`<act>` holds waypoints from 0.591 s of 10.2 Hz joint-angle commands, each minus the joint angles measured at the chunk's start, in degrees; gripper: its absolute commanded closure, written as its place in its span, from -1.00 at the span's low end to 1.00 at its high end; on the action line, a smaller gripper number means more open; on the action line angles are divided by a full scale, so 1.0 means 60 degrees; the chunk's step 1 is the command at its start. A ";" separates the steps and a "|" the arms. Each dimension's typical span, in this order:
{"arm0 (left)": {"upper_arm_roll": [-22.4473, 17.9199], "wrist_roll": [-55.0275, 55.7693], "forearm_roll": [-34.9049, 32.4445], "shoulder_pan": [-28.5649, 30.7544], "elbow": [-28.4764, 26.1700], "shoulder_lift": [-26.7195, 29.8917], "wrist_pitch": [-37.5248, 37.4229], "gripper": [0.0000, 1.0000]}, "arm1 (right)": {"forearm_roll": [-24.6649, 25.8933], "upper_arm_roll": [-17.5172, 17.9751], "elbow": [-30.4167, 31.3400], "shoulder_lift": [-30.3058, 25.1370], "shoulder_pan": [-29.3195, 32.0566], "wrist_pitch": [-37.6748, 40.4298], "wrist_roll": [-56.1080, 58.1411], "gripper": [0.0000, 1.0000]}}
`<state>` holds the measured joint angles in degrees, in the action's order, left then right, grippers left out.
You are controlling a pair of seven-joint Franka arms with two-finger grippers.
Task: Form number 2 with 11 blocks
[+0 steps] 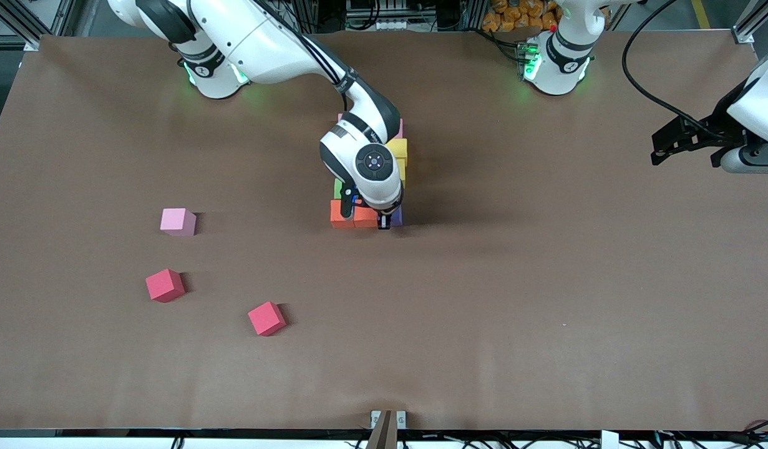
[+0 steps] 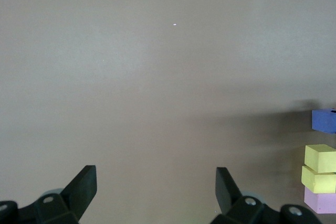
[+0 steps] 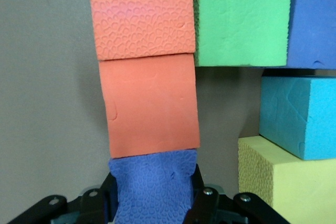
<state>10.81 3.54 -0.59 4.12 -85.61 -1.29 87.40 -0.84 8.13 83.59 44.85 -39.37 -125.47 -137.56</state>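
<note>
**Digit 2 nearly built: bottom row going in**

Number 2 sits mid-table. Right gripper pinches a blue block touching the two orange blocks in the row nearest the camera. Pink block is unplaced, well apart; looks like the last one. Left gripper waits spread at its table end. Brown table; two red cubes are spare.

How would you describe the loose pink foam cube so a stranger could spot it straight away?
Start at the cluster of coloured foam cubes mid-table, where the right gripper is shut on a blue foam cube. Toward the right arm's end lie three loose cubes. The pale pink foam cube is farthest from the front camera; the two red foam cubes are darker.
</note>
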 commanded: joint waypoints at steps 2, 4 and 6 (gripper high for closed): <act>-0.0015 0.0113 0.0054 -0.0071 -0.0029 0.0098 -0.0124 -1.00 | 0.0286 -0.0051 0.0102 -0.0063 0.0072 0.0082 -0.0248 -1.00; -0.0015 0.0127 0.0054 -0.0071 -0.0044 0.0084 -0.0124 -1.00 | 0.0286 -0.0051 0.0087 -0.0063 0.0072 0.0082 -0.0233 -1.00; -0.0015 0.0127 0.0054 -0.0086 -0.0044 0.0084 -0.0124 -1.00 | 0.0301 -0.0037 0.0058 -0.0136 0.0087 0.0082 -0.0160 -1.00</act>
<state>10.82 3.54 -0.59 3.93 -85.67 -1.30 87.40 -0.08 7.40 83.67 44.96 -39.34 -125.27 -137.68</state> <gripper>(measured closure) 0.000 0.000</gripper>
